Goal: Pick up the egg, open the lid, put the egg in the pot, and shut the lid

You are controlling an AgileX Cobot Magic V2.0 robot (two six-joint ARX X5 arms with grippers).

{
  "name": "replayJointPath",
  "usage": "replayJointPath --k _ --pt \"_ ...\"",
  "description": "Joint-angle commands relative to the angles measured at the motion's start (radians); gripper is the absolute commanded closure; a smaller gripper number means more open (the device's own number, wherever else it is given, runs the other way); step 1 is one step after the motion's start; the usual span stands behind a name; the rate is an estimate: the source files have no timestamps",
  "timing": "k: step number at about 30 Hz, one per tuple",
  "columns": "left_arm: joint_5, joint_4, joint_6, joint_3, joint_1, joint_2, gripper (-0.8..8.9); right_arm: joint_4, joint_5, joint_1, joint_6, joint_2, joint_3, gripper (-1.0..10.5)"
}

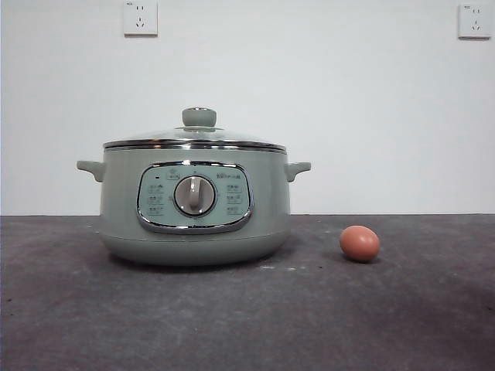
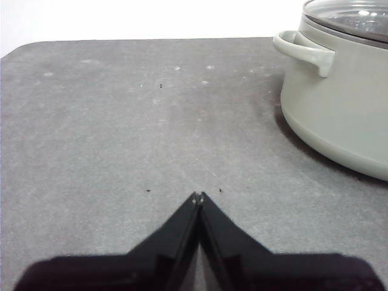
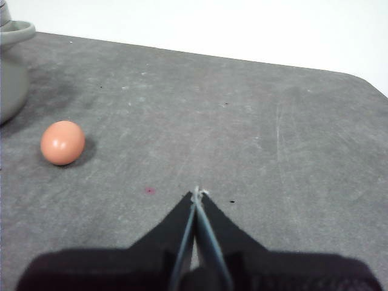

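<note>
The pale green pot stands left of the middle of the table, dial facing the front camera. Its glass lid with the green knob sits shut on it. A brown-orange egg lies on the table to the pot's right, apart from it. My right gripper is shut and empty, hovering over bare table some way from the egg. On the pot's other side my left gripper is shut and empty, over bare table some way from the pot and its handle. Neither gripper shows in the front view.
The table top is a dark grey mat with small specks. A white wall with two sockets stands behind. The table's rounded far corners show in both wrist views.
</note>
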Motion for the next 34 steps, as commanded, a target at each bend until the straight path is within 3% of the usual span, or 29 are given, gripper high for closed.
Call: replayJointPath --k 1,4,10,20,28,34 --pt "0.0 0.006 -0.007 -0.01 0.003 0.0 8.17 0.006 -0.004 -0.001 0.005 -0.001 -0.008 9.5" --pt "0.002 0.006 -0.041 -0.01 0.003 0.0 8.17 0.011 -0.004 0.0 0.012 -0.001 -0.008 9.5" --pt "0.006 0.006 -0.076 -0.01 0.003 0.0 8.17 0.022 -0.036 -0.001 0.204 -0.001 -0.008 9.5" --pt "0.082 -0.048 -0.183 0.082 0.003 0.013 8.2 0.092 -0.098 0.0 0.393 0.0 0.024 9.6" --pt "0.184 -0.11 -0.206 0.272 0.002 0.107 8.2 0.079 -0.148 0.0 0.41 0.075 0.201 9.6" --pt "0.261 -0.183 -0.188 0.455 0.002 0.223 8.2 -0.075 -0.219 0.0 0.39 0.233 0.43 9.6"
